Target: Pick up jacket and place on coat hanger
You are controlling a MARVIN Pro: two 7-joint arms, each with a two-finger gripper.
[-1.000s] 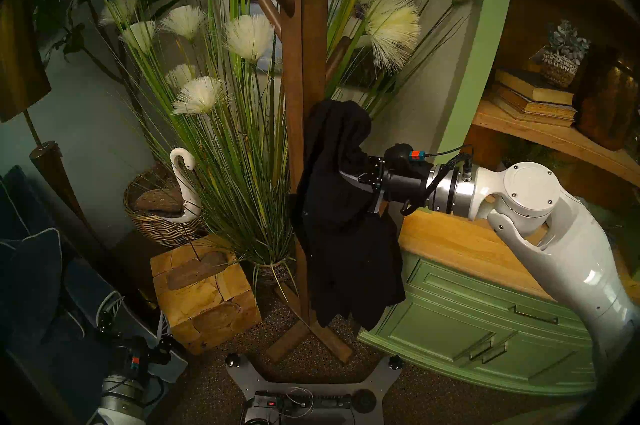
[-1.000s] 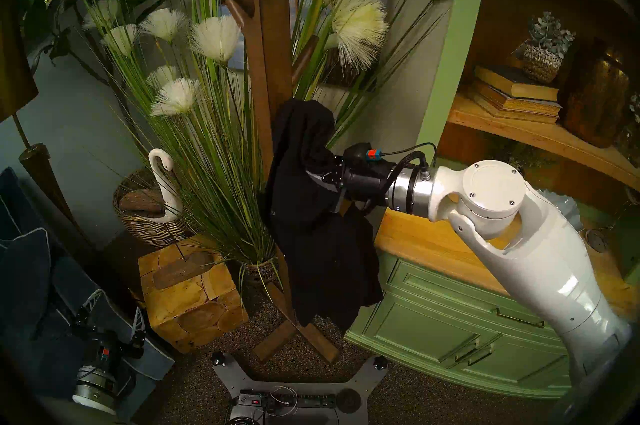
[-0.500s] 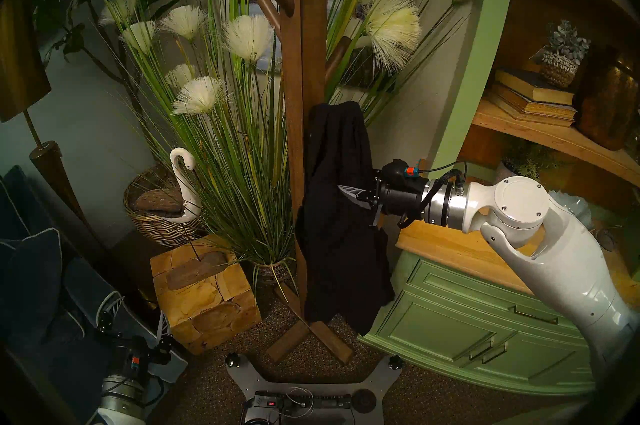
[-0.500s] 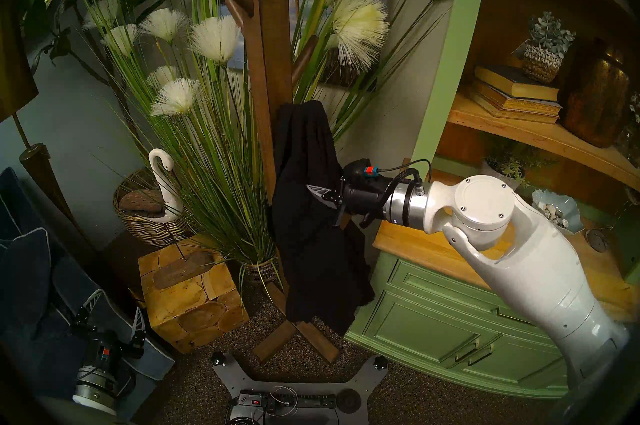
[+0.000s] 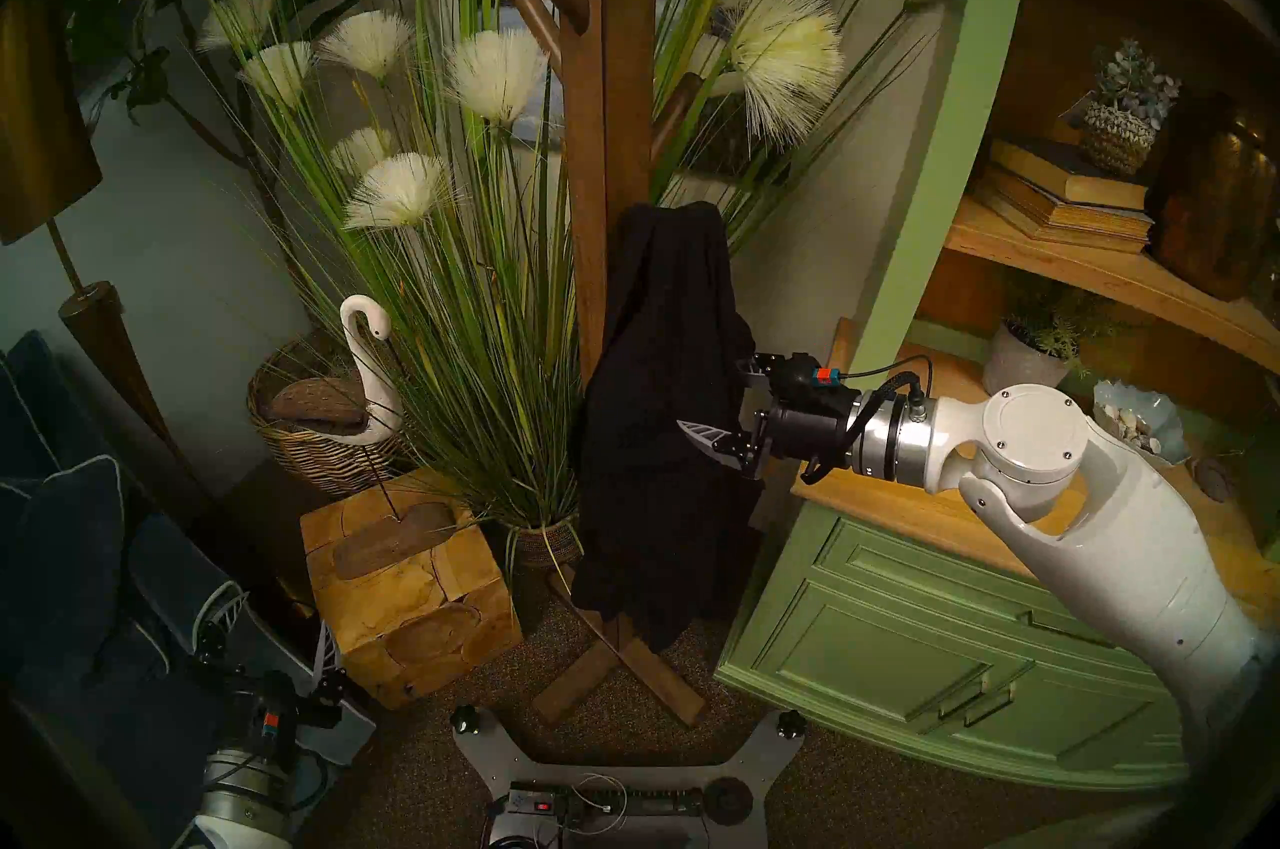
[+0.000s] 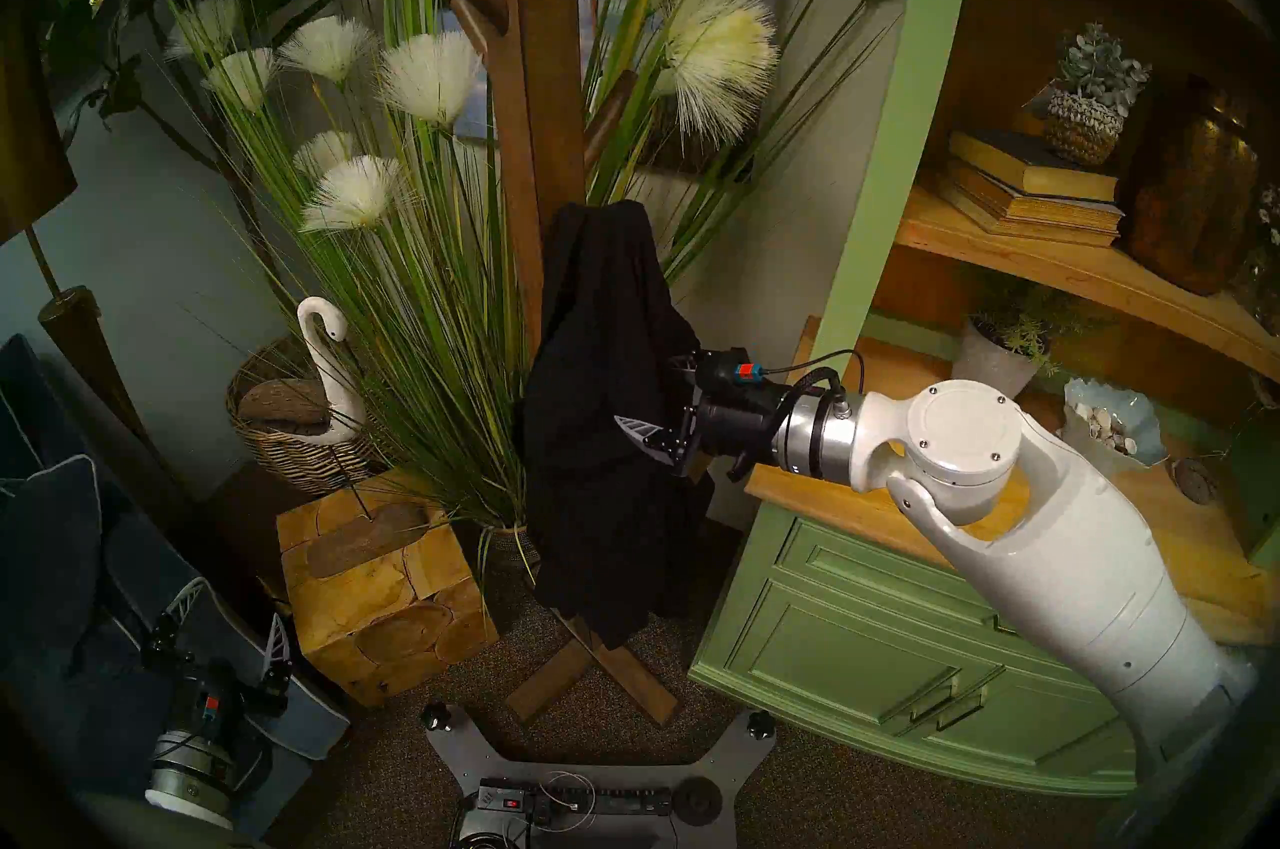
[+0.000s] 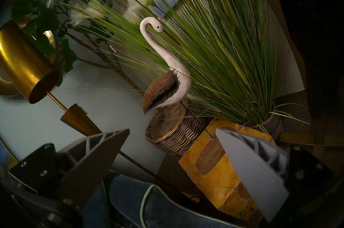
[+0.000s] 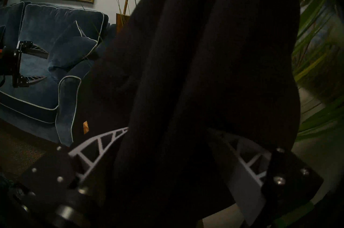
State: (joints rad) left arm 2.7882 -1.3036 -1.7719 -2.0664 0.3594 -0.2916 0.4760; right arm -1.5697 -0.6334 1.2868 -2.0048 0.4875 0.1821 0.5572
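The jacket hangs on a low peg of the coat hanger, draped down next to the post. The right tool sits beside the jacket with its fingers spread wide, cloth bulging between them but not pinched. So the hanging step looks done. Next, I think the right tool should back straight away from the coat hanger without snagging cloth. The left tool is open and empty, low down, far from the coat hanger.
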